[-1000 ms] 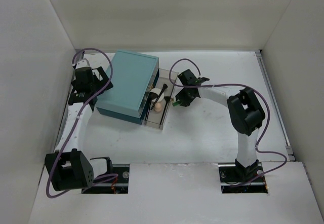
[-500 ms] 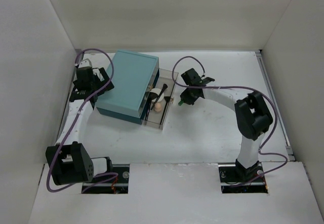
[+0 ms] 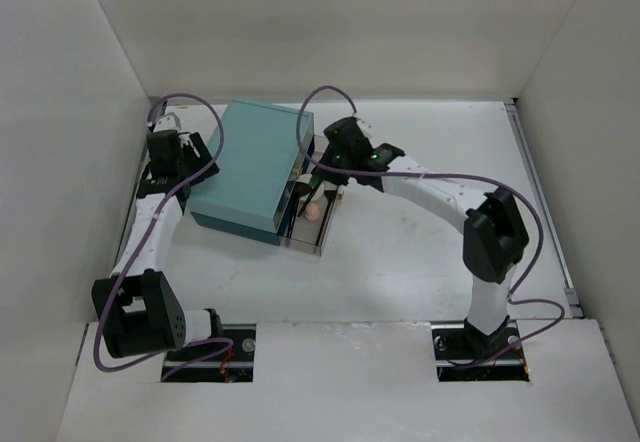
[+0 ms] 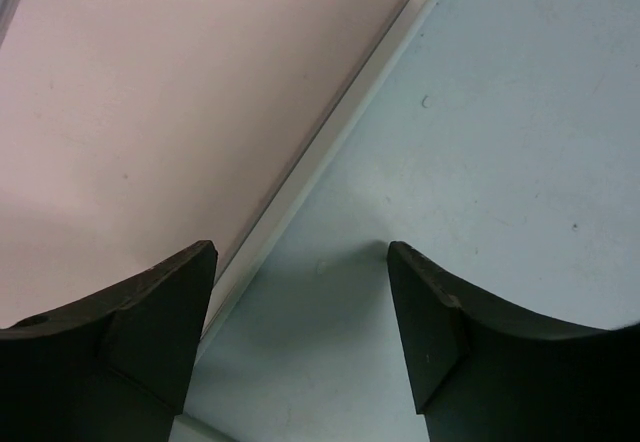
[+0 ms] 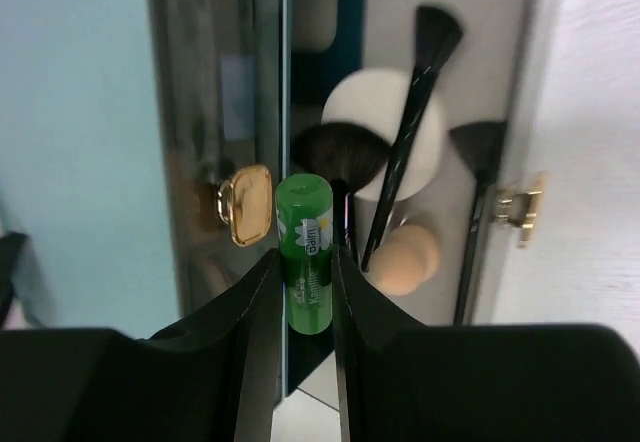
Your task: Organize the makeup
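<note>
Right wrist view gives the best look: the right gripper (image 5: 305,267) has its jaws pressed onto a green balm tube (image 5: 303,217), pinching it by the sides. The tube's long axis runs along the fingers, its rounded end pointing away from the wrist toward the clear case (image 5: 520,82). Its lower end shows between the finger pads. It hangs over the case's near wall, just beside a gold clasp (image 5: 246,205) and the teal box (image 5: 80,142).

Inside the case lie a white puff (image 5: 375,112), a peach sponge (image 5: 405,259), a slim black brush (image 5: 405,152) across the puff, a fan brush (image 5: 478,192) and a fluffy brush (image 5: 340,157). Reflections in the clear wall blur what sits behind it.

From above, the tube can be seen at the right gripper's fingertips.

The left gripper (image 4: 300,292) has its jaws spread with nothing between them, over the box's edge and the table (image 4: 150,82); I cannot tell if it touches.
</note>
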Available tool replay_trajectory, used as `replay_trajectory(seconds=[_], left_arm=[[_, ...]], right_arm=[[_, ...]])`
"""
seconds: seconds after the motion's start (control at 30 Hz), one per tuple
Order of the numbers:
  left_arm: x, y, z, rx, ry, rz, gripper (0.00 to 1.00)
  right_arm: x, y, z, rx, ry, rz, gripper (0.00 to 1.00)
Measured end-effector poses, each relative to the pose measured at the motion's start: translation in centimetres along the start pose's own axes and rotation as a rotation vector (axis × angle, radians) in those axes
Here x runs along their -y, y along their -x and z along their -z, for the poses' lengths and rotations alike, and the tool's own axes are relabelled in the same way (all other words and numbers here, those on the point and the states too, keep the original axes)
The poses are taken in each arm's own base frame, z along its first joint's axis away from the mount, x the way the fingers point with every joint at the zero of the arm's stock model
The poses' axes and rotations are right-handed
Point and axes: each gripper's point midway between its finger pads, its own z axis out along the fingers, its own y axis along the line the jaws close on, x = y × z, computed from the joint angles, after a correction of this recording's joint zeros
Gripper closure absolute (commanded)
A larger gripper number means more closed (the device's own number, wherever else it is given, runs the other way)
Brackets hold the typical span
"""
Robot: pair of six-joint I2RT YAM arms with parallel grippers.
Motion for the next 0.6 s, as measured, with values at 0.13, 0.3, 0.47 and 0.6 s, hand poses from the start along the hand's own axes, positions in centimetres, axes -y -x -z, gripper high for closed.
replay_trajectory(seconds=[0.13,0.3,0.47,0.6], left_arm=[[-0.1,0.3,-0.2,0.017,-0.008,0.002,0.48],[-0.2,0.6,-0.4,0.036,-0.011,-0.002,0.56],[-0.3,0.8,-0.4,0.045,-0.009,-0.003,0.6],[-0.3,0.8,-0.5,0.048,-0.01,-0.004,0.6]], right_arm=[[0.1,-4.4,-2.8,-0.094,-0.017,0.077,0.71],[1.0,-6.9,-3.5,-0.152,-0.044,0.125,0.46],[0.5,-5.6,-1.7,-0.118,-0.014,0.157,0.35],[2.2,-4.0,1.8,-0.06,-0.016,0.176,0.59]])
